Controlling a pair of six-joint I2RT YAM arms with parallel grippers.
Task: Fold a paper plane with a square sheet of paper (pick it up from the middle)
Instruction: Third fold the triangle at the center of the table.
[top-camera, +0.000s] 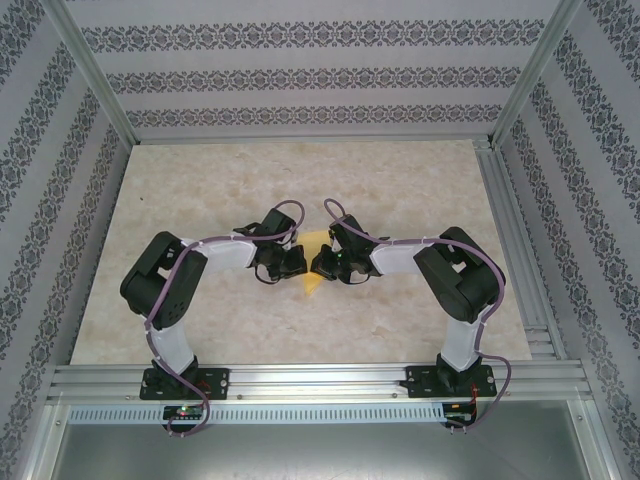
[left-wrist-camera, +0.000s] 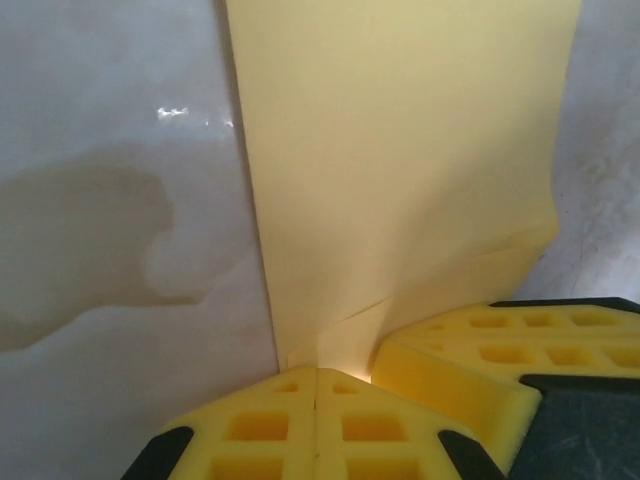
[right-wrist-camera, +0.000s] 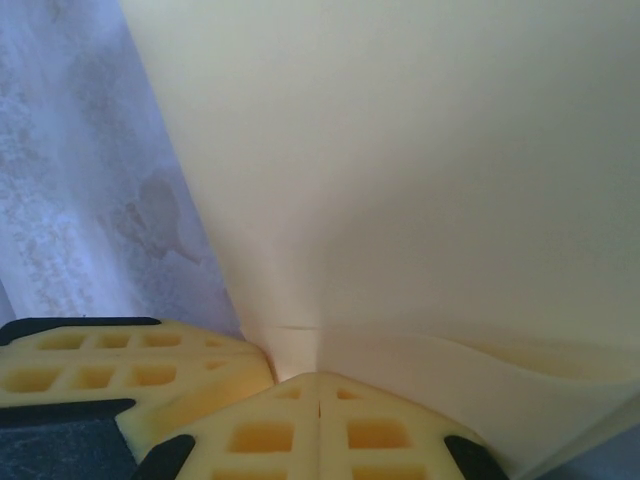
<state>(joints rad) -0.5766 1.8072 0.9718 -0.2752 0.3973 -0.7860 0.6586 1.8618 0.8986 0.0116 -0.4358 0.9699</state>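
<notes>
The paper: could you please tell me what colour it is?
The paper is plain yellow-orange, best seen in the left wrist view.

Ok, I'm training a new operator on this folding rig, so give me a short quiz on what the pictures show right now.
1. True or false: the left gripper is open above the paper.
2. The right gripper is: A) open, B) shut on nothing, C) shut on the paper.
3. Fill in: the paper sits between the two grippers, near the ___ of the table.

Key:
1. False. It is shut on the paper.
2. C.
3. Middle.
</notes>
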